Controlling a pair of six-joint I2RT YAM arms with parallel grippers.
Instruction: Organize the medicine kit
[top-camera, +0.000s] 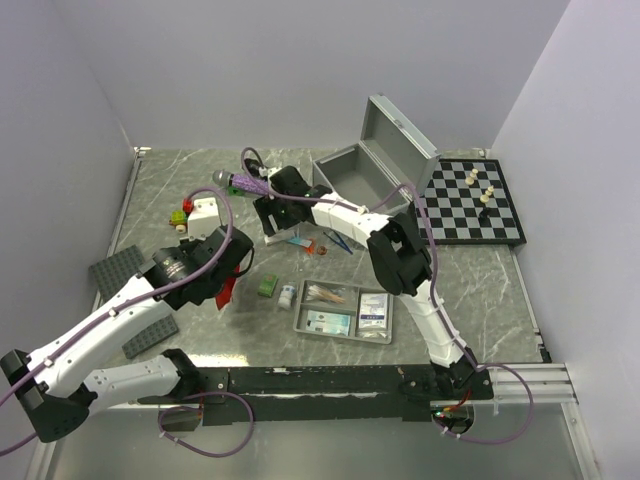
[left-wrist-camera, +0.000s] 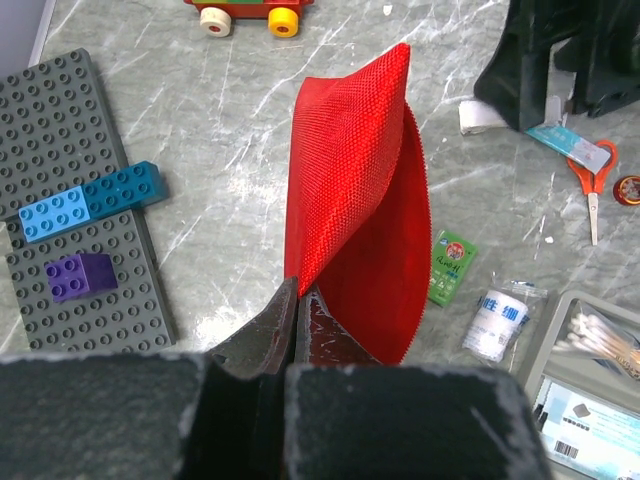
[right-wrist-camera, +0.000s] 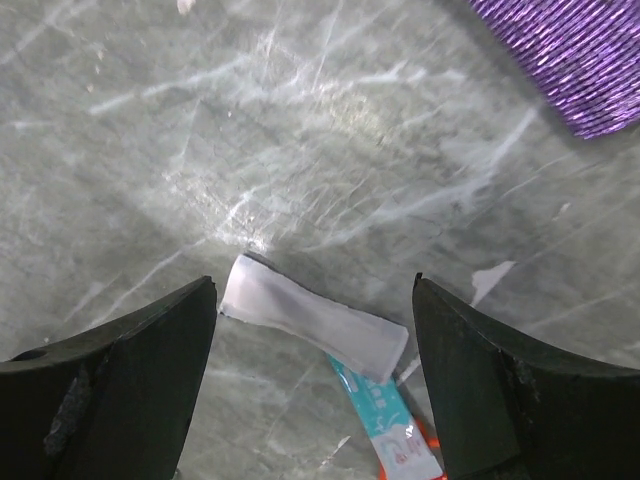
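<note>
The silver-grey metal case (top-camera: 372, 168) stands open at the back, its lid tilted up. My left gripper (left-wrist-camera: 298, 287) is shut on the edge of the red pouch (left-wrist-camera: 352, 200), which hangs folded above the table. The grey divided tray (top-camera: 340, 337) lies in front and holds packets and swabs. My right gripper (right-wrist-camera: 313, 285) hovers open over a white flat packet (right-wrist-camera: 315, 320) that lies between its fingers, not touching either. Under that packet lies a teal packet (right-wrist-camera: 388, 420). A green packet (left-wrist-camera: 452, 266) and a white roll (left-wrist-camera: 497, 322) rest on the table beside the tray.
Dark grey studded plates (left-wrist-camera: 60, 150) with blue and purple bricks lie at the left. A toy car (left-wrist-camera: 250, 14) and a purple microphone (right-wrist-camera: 580, 60) sit behind. Orange scissors (left-wrist-camera: 592, 178) lie near the right gripper. The chessboard (top-camera: 478, 205) is at the right rear.
</note>
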